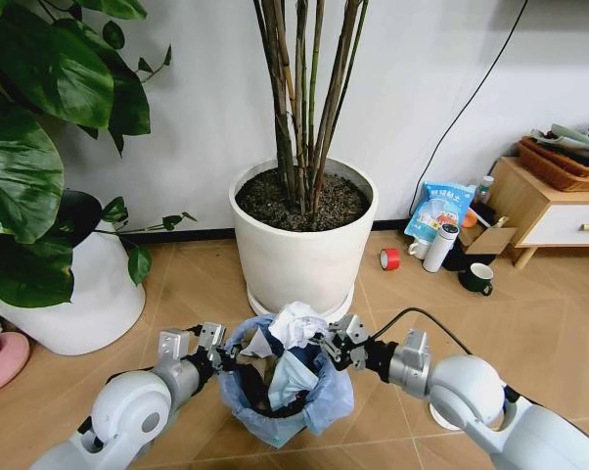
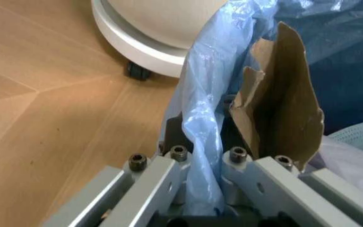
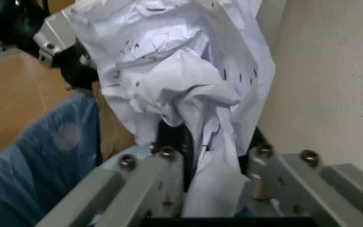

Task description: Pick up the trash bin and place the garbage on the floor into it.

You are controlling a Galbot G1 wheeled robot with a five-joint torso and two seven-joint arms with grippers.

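The trash bin [image 1: 285,403], small and dark with a crinkled light-blue bag, sits low in front of me. My left gripper [image 1: 221,357] is shut on its rim and bag [image 2: 207,132], beside a piece of brown paper [image 2: 282,113] inside. Directly over the bin's opening, my right gripper [image 1: 326,351] is letting go of a piece of garbage, a crumpled white paper [image 1: 294,323], which bulges out past the fingers [image 3: 162,156] in the right wrist view [image 3: 175,71]. Pale tissue [image 1: 293,377] lies in the bin.
A big white plant pot [image 1: 302,257] stands just behind the bin, and another white pot [image 1: 89,299] at the left. At the right lie a red tape roll [image 1: 389,258], a white bottle [image 1: 438,247], a dark mug [image 1: 476,278], a blue-white pouch [image 1: 438,211] and a wooden cabinet [image 1: 549,211].
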